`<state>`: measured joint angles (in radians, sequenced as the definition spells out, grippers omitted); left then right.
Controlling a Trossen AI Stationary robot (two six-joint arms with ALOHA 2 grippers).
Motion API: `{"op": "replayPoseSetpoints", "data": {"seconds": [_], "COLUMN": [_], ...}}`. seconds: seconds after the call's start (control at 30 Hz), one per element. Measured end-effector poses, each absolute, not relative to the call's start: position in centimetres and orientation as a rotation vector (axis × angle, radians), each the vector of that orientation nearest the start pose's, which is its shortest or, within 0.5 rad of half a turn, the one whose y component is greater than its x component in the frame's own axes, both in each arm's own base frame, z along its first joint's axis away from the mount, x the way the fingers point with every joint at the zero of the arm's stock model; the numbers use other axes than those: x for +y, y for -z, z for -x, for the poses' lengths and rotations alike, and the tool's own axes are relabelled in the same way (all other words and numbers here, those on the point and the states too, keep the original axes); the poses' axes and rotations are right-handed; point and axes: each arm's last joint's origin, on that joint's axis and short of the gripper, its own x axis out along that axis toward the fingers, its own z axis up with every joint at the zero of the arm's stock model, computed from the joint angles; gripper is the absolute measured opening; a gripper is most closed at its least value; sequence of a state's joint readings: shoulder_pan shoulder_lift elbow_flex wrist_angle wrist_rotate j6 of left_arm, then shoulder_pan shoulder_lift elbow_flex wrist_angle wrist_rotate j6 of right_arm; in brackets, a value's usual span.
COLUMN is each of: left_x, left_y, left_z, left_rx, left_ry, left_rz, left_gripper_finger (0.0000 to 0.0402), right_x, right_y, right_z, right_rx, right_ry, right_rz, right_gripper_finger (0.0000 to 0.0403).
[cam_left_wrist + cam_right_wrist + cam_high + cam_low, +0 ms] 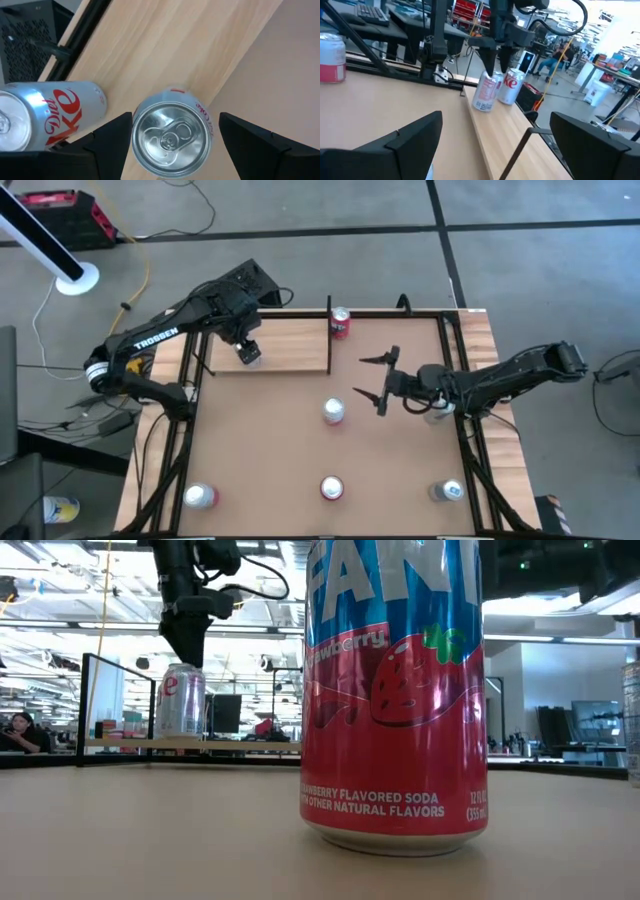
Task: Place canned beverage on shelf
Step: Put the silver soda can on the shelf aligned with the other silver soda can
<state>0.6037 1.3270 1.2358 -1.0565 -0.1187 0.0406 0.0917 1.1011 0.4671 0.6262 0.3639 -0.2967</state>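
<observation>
A silver Diet Coke can (172, 140) stands upright on the pale wood shelf (290, 345), near the shelf's edge toward the brown board. My left gripper (175, 147) is above it, pointing down and open. Its fingers are above the can's top, not around it. The can also shows in the low view (181, 700) and the right wrist view (487, 92). A second Diet Coke can (35, 122) stands close beside it on the shelf. My right gripper (378, 385) is open and empty over the brown board, right of centre.
A red can (340, 322) stands by the shelf's right end. A silver can (333, 412) stands mid-board, and three more cans (200, 496), (331, 488), (448, 492) stand along the near edge. The Fanta can (395, 690) fills the low view. A black frame (452, 370) borders the board.
</observation>
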Motion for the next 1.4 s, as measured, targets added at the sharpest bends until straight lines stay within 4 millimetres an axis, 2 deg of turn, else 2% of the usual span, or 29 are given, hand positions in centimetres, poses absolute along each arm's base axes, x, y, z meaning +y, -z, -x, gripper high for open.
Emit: {"op": "replayPoseSetpoints", "data": {"seconds": [0.4,0.7,0.9,1.13,1.4], "left_x": [13.9,13.9,13.9,14.1,13.8], "left_y": [-30.6,-30.5,-30.3,-30.3,-30.2], "left_z": [-19.6,-19.0,-18.1,-18.0,-18.1], "left_rx": [1.197,1.172,1.226,1.232,1.242], "left_ry": [-0.624,-0.824,-0.878,-0.863,-0.775], "left_rz": [0.298,0.499,0.57,0.547,0.599], "left_gripper_finger": [0.0282,0.0282,0.0275,0.025,0.0248], "right_x": [1.0,1.0,1.0,1.0,1.0], "right_y": [-24.6,-24.5,-24.5,-24.5,-24.5], "right_z": [-22.8,-22.8,-22.8,-22.8,-22.8], "right_rx": [0.006,0.008,0.008,0.008,0.009], "right_ry": [0.276,0.275,0.275,0.275,0.275], "right_rz": [0.287,0.288,0.287,0.287,0.287], "right_gripper_finger": [0.0395,0.0395,0.0395,0.0395,0.0395]}}
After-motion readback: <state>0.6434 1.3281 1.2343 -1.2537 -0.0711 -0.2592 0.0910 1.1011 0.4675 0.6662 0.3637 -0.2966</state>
